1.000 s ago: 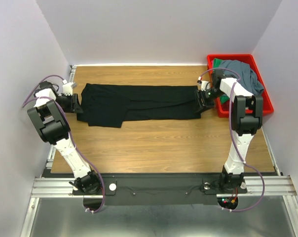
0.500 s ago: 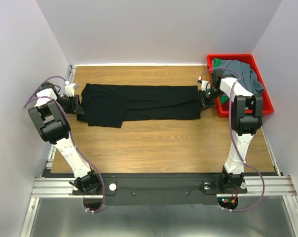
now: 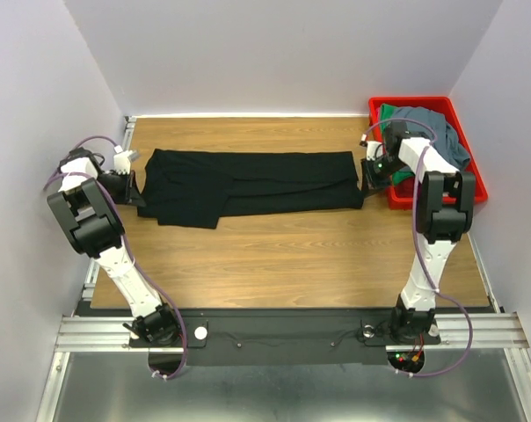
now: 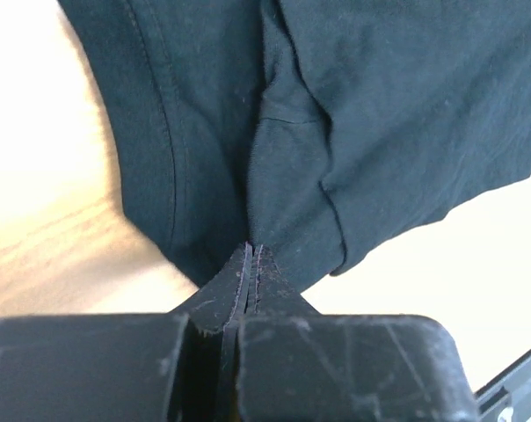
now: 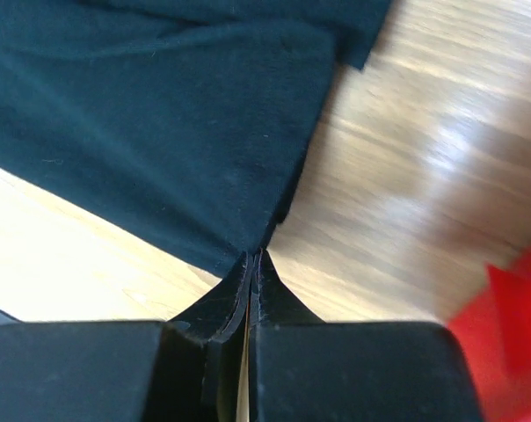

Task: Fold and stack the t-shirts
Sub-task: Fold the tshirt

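The black t-shirt (image 3: 248, 180) lies folded into a long band across the far half of the table. At its left end my left gripper (image 3: 134, 188) is shut on a pinch of the cloth; in the left wrist view the fingertips (image 4: 252, 252) meet on a fold of the black t-shirt (image 4: 380, 114). My right gripper (image 3: 367, 173) is shut on the band's right corner, and in the right wrist view the black t-shirt (image 5: 160, 132) runs into its closed tips (image 5: 252, 257). A grey-blue t-shirt (image 3: 437, 132) and a green one (image 3: 387, 112) lie bunched in the bin.
The red plastic bin (image 3: 473, 190) stands at the back right corner, close behind my right gripper; its red wall (image 5: 512, 325) shows in the right wrist view. White walls close off the table's left, far and right sides. Bare wood lies between the shirt and the arm bases.
Both grippers have closed on the ends of the black t-shirt. The right gripper has shifted slightly right, towards the bin, and the left slightly outward, drawing the band taut.
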Controlling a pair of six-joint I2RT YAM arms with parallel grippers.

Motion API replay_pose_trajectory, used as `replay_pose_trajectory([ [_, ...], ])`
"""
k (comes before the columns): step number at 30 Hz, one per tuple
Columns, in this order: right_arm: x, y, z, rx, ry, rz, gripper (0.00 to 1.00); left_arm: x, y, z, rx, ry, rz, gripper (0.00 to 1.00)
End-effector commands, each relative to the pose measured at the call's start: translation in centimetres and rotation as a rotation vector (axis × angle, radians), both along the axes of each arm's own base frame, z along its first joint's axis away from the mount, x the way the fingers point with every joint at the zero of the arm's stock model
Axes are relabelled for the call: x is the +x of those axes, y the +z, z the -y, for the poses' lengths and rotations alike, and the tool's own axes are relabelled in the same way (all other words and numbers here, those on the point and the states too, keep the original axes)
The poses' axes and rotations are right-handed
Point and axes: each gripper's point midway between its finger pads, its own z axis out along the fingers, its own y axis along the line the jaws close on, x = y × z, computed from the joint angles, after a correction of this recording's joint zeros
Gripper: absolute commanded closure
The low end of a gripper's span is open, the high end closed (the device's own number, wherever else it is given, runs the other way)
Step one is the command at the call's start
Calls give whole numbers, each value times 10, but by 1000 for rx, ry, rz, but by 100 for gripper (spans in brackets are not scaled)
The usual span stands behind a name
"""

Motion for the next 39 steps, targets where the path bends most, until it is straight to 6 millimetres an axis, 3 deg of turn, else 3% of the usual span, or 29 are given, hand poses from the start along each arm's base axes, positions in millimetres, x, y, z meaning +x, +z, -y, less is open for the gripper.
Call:
replay_pose_trajectory([
  [1, -2, 30, 24, -82, 20, 95, 99, -18, 26, -10, 47, -26, 30, 100],
  [7, -35, -3, 38, -162, 76, 0, 99, -38, 11, -10, 106, -39, 8, 100],
  [9, -42, -15, 42, -179, 85, -25, 99, -51, -2, -11, 142, -48, -19, 100],
  [14, -45, -27, 46, -204, 87, -43, 100, -72, -29, -14, 203, -58, -68, 100],
  [20, -44, -23, 51, -227, 78, -33, 99, -65, -25, -14, 193, -39, -53, 100],
  [24, -56, -24, 61, -286, 107, -41, 99, -71, -19, -13, 195, -60, -61, 97],
  [26, -57, -20, 61, -283, 115, -29, 85, -70, -9, -13, 210, -73, -26, 74],
  [27, -55, -16, 54, -251, 114, -17, 66, -66, 2, -10, 207, -80, 11, 62],
  [30, -42, 7, 39, -170, 93, 38, 37, -58, 30, -1, 171, -127, 100, 55],
  [34, -39, 38, 25, -95, 90, 56, 32, -54, 74, 2, 216, -198, 192, 52],
  [37, -37, 57, 20, -64, 89, 100, 33, -64, 87, 8, 310, -291, 219, 52],
  [39, -37, 63, 16, -44, 86, 115, 35, -82, 73, 21, 322, -349, 172, 51],
])
